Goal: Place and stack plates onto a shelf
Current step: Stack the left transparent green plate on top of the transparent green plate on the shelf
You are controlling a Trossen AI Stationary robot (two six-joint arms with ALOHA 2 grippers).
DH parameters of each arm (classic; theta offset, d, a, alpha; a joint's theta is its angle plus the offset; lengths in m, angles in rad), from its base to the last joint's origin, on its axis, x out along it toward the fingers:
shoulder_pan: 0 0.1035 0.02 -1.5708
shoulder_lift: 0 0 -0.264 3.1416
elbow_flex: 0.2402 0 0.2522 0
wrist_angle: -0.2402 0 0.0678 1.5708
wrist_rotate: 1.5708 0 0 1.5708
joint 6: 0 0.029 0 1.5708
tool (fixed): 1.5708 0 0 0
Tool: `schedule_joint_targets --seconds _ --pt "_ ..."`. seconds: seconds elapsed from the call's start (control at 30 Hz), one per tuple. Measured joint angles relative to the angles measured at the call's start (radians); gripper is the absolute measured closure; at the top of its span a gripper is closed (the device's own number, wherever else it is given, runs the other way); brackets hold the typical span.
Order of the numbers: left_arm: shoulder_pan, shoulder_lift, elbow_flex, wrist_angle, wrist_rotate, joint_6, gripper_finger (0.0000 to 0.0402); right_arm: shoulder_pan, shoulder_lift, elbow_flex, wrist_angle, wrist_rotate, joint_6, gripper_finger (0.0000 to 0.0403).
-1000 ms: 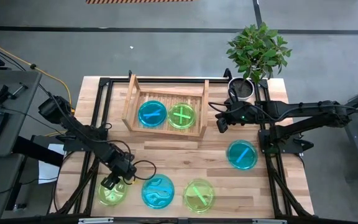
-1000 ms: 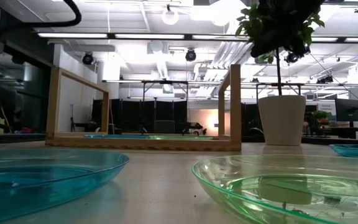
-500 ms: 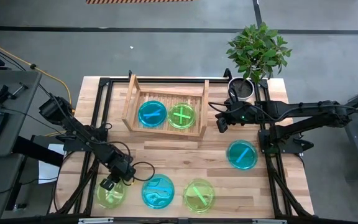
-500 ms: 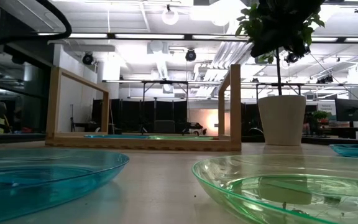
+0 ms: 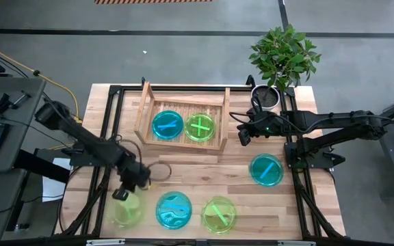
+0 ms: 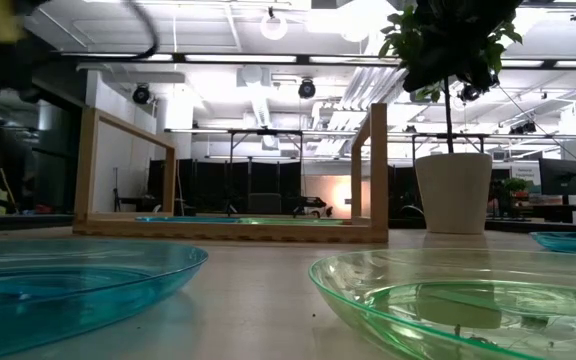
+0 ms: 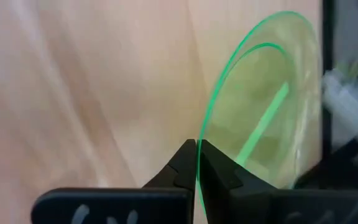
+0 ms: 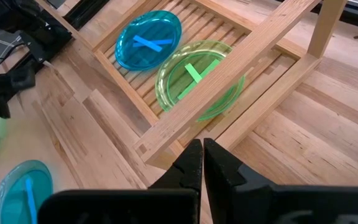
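Note:
My left gripper (image 5: 123,194) is shut on a lime green plate (image 5: 125,209) at the table's near left. A blue plate (image 5: 174,209) and a green plate (image 5: 218,213) lie flat on the table near the front edge. Another blue plate (image 5: 266,169) lies at the right. The wooden shelf (image 5: 142,113) at the back holds a blue plate (image 5: 167,125) and a green plate (image 5: 200,127) side by side on its slats. My right gripper (image 5: 243,137) hangs shut just right of the shelf, touching nothing. My left gripper pinches the green plate's rim (image 7: 199,163) between its two fingers, one on the inner face and one on the underside. In the high view the fingers come slanting down onto the plate's far edge (image 5: 124,198). The plate stretches away from the fingertips, tilted; whether its near edge still touches the table I cannot tell.
A potted plant (image 5: 279,58) stands at the back right corner beside the shelf. Black frame rails (image 5: 108,137) run along both sides of the wooden tabletop. Bare wood lies between the shelf and the front row of plates.
My left gripper has shut on the green plate's far rim and gone a little up and toward the far edge. The plate has tipped with it and shows blurred. My right arm has kept still.

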Motion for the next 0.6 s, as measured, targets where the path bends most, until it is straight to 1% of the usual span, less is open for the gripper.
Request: schedule_joint_targets --seconds 0.17,0.27,0.33,0.4,0.53,0.6 --pt "0.124 -0.173 0.021 -0.005 -0.049 -0.11 0.0401 0.0 0.0 0.0 0.0 0.0 -0.001 0.0403" --pt "0.201 -0.228 0.071 0.015 -0.143 -0.18 0.0401 0.0 0.0 0.0 -0.002 0.0 -0.001 0.0403" --pt "0.248 -0.236 0.108 0.065 -0.225 -0.218 0.0401 0.0 0.0 0.0 -0.006 0.0 -0.001 0.0403" --pt "0.293 -0.23 0.13 0.153 -0.321 -0.265 0.0401 0.0 0.0 0.0 -0.009 0.0 -0.001 0.0403" --pt "0.367 -0.191 0.132 0.357 -0.554 -0.436 0.0401 0.0 0.0 0.0 -0.017 0.0 -0.001 0.0403" --pt "0.395 -0.165 0.132 0.382 -0.673 -0.512 0.0401 0.0 0.0 0.0 -0.022 0.0 -0.001 0.0403"
